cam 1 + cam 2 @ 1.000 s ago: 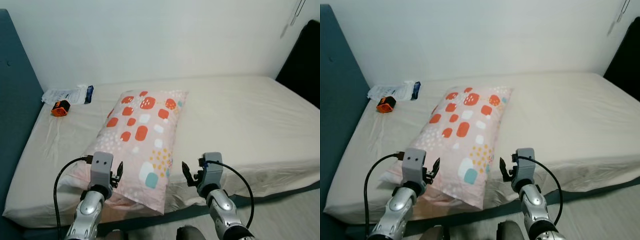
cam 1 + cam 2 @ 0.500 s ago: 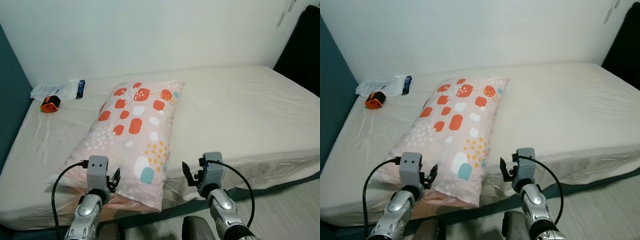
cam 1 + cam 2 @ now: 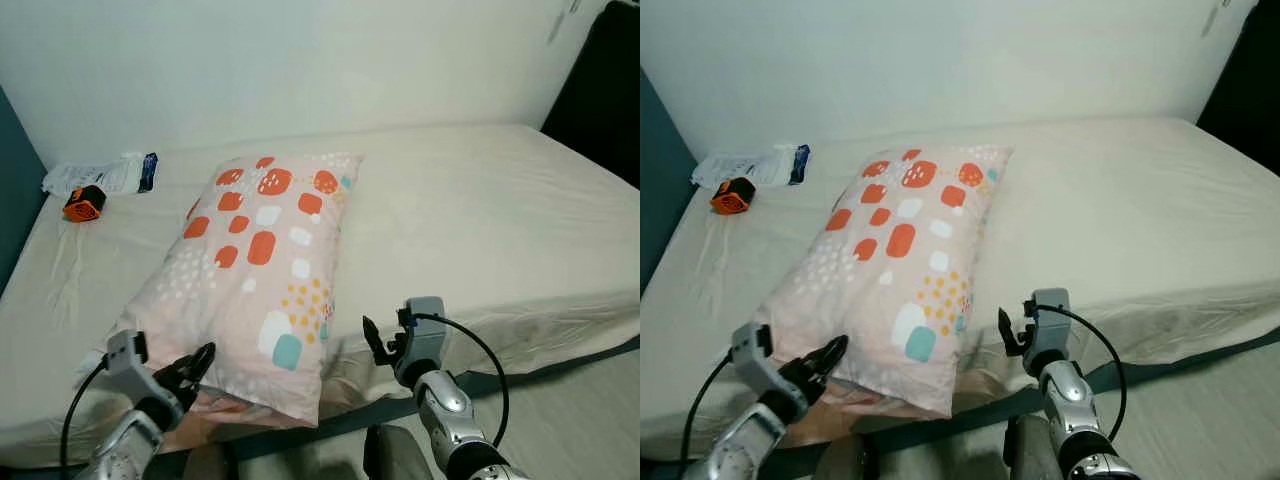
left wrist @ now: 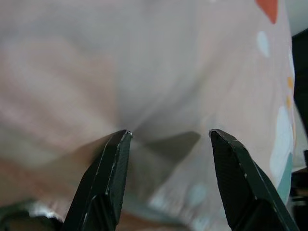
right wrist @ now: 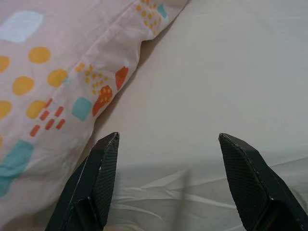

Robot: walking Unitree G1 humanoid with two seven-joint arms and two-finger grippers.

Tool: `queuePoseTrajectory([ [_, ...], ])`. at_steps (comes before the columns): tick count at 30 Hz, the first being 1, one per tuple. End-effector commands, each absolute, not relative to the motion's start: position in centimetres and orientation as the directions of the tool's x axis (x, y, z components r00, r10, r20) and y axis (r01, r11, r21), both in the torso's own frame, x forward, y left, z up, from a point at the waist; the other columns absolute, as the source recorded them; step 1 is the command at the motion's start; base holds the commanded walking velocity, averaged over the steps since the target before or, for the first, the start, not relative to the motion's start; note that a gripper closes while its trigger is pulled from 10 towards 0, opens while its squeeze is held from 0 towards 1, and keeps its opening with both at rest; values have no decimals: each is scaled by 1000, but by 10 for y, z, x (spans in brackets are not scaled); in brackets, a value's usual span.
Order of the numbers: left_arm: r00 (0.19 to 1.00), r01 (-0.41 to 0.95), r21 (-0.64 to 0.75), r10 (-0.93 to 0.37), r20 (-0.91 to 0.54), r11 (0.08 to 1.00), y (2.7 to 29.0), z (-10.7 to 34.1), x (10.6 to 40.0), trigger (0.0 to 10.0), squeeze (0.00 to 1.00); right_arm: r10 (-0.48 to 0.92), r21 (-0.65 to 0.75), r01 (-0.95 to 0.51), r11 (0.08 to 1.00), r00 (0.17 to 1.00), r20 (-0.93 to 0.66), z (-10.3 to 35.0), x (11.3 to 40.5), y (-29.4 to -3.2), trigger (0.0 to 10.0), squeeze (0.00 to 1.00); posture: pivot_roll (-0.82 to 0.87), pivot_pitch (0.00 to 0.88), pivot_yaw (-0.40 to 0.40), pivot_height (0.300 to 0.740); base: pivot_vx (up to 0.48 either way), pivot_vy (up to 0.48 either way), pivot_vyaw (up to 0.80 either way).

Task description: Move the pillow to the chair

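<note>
Both sets of jaws stand apart, empty. The left gripper (image 3: 188, 365) noses against the near corner of the pillow (image 3: 258, 265); the right gripper (image 3: 378, 345) hovers just beside its right edge. The pillow lies on the bed (image 3: 470, 215). The step in hand is the reach; next, clamp the near corner with the left gripper.
</note>
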State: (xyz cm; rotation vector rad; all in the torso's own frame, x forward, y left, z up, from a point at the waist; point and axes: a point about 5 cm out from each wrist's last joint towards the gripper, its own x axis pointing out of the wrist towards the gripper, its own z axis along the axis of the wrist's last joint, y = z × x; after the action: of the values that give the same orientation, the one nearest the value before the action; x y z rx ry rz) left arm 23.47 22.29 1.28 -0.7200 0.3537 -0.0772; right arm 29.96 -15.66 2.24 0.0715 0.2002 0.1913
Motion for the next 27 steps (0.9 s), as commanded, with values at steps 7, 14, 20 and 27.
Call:
queuePoseTrajectory([
  [7,924,-201,-611,-60,-379,766,259,1,212,10000,0,207,110,-189,976,959,-192,22,299,-155,10000,0,56,0,-55,566,0,0,0],
  [14,970,-112,-599,-45,-240,793,244,23,233,10000,0,206,105,-190,976,963,-172,31,309,-155,10000,0,71,0,-54,561,0,0,0],
  [20,988,-41,-617,-59,-140,786,238,45,247,10000,0,210,222,-179,958,970,-121,45,323,-154,10000,0,82,0,-52,561,0,0,0],
  [27,994,104,-630,-92,51,770,235,86,256,10000,0,334,385,-291,876,941,-48,63,338,-141,10000,0,146,0,-75,561,0,0,0],
])
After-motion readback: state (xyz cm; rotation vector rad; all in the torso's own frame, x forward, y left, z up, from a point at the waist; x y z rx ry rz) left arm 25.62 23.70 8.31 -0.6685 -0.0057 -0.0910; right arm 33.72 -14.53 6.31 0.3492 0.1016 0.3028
